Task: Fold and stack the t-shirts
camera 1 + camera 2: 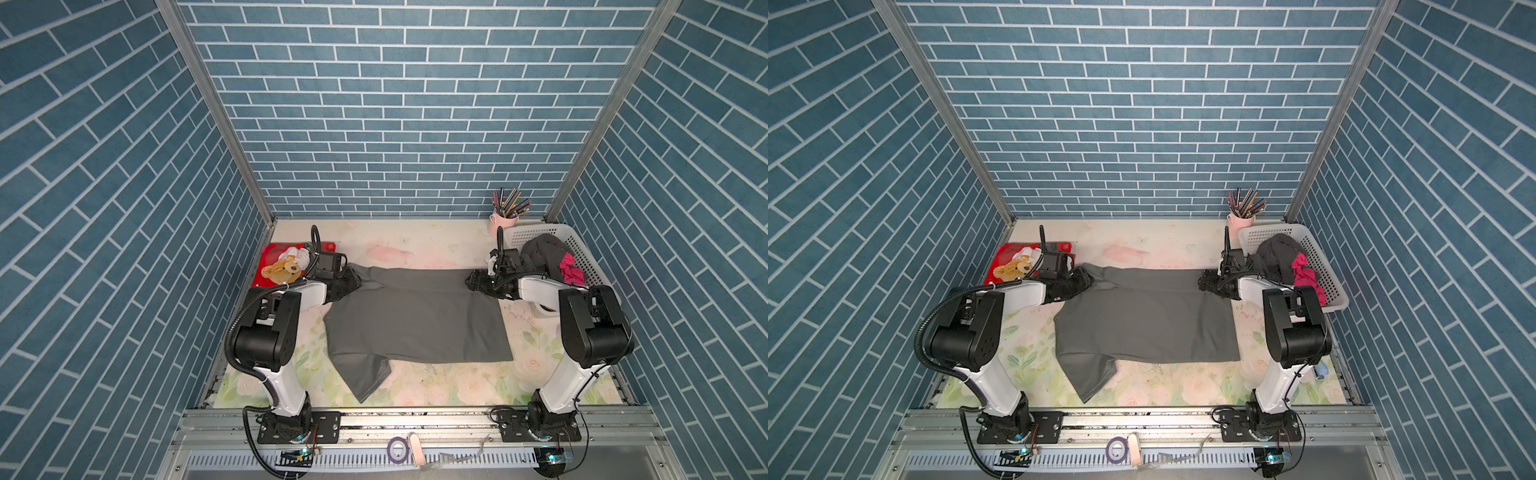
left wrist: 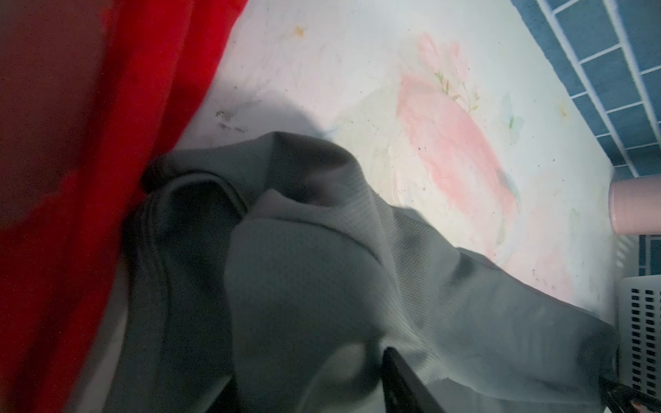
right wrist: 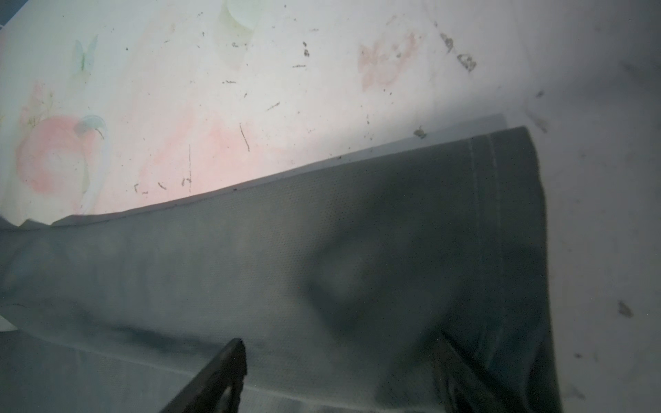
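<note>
The left gripper (image 1: pixel 351 282) sat low at the far left corner of the dark grey t-shirt (image 1: pixel 415 320) in a top view, and the right gripper (image 1: pixel 471 282) at its far right corner. The shirt lay spread across the middle of the table (image 1: pixel 415 241), one sleeve trailing toward the near edge. The red t-shirt (image 1: pixel 272 257) lay at the far left, just beside the left gripper. Dark and magenta t-shirts (image 1: pixel 557 262) were heaped in the white basket (image 1: pixel 536 235) at the far right.

In the left wrist view, the left gripper (image 2: pixel 497 368) had its jaws apart, with bunched grey cloth between them.

In the right wrist view, the right gripper (image 3: pixel 339 343) had its jaws wide apart over the flat hemmed corner.
</note>
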`<state>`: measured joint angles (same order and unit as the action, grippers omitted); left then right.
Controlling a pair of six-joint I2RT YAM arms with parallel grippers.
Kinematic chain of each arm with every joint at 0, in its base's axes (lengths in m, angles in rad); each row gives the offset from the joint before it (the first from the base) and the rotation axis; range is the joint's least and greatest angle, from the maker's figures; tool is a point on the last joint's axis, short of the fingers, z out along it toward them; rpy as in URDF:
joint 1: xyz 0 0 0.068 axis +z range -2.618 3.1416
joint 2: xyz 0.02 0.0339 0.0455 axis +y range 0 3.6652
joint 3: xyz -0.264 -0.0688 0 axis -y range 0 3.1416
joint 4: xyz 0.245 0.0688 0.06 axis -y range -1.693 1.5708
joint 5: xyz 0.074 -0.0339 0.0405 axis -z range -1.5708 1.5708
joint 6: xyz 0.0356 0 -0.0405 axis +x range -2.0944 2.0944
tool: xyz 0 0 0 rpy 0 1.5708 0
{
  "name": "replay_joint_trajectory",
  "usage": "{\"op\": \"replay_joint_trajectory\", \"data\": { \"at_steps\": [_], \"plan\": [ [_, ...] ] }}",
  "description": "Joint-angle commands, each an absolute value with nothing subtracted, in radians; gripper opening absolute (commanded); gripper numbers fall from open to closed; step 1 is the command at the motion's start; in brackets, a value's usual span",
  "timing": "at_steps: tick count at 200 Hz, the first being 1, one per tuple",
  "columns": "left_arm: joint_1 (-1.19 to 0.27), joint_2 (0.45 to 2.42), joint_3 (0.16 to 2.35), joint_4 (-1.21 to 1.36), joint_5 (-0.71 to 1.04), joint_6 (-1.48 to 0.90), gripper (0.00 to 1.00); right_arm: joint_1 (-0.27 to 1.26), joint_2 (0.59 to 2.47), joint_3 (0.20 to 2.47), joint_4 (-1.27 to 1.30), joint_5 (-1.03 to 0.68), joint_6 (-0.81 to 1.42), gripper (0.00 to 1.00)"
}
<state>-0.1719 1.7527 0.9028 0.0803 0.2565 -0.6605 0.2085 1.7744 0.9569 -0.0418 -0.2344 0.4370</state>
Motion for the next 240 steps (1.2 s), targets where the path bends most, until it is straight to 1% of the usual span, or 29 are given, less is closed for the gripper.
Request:
{"op": "replay_joint_trajectory", "data": {
  "at_steps": [1,26,56,79,108,157,173,184,195,218,240],
  "plan": [
    [-0.176,1.702,0.882,0.081,0.289,-0.671,0.47,0.207,1.824,0.933,-0.108,-0.227,0.434,0.83],
    [-0.176,1.686,0.881,0.092,0.342,-0.690,0.31,0.207,1.821,0.924,-0.104,-0.229,0.437,0.83],
    [-0.176,1.677,0.893,0.103,0.414,-0.713,0.15,0.207,1.816,0.920,-0.102,-0.230,0.439,0.83],
    [-0.175,1.679,0.902,0.095,0.471,-0.728,0.00,0.207,1.815,0.919,-0.100,-0.228,0.441,0.83],
    [-0.165,1.679,0.927,0.072,0.546,-0.757,0.00,0.207,1.814,0.919,-0.102,-0.229,0.440,0.83],
    [-0.079,1.689,0.972,0.133,0.729,-0.927,0.00,0.207,1.834,0.919,-0.103,-0.225,0.439,0.83],
    [-0.047,1.720,0.978,0.187,0.789,-0.996,0.00,0.207,1.835,0.917,-0.098,-0.226,0.442,0.83],
    [-0.029,1.740,0.957,0.274,0.832,-1.070,0.00,0.207,1.838,0.917,-0.100,-0.226,0.442,0.83],
    [-0.020,1.753,0.939,0.333,0.838,-1.110,0.00,0.206,1.837,0.917,-0.100,-0.224,0.443,0.83],
    [-0.023,1.810,0.984,0.307,0.841,-1.090,0.00,0.207,1.840,0.917,-0.101,-0.224,0.440,0.83],
    [-0.025,1.852,1.020,0.316,0.824,-1.088,0.12,0.206,1.840,0.917,-0.098,-0.225,0.441,0.83]
  ]
}}
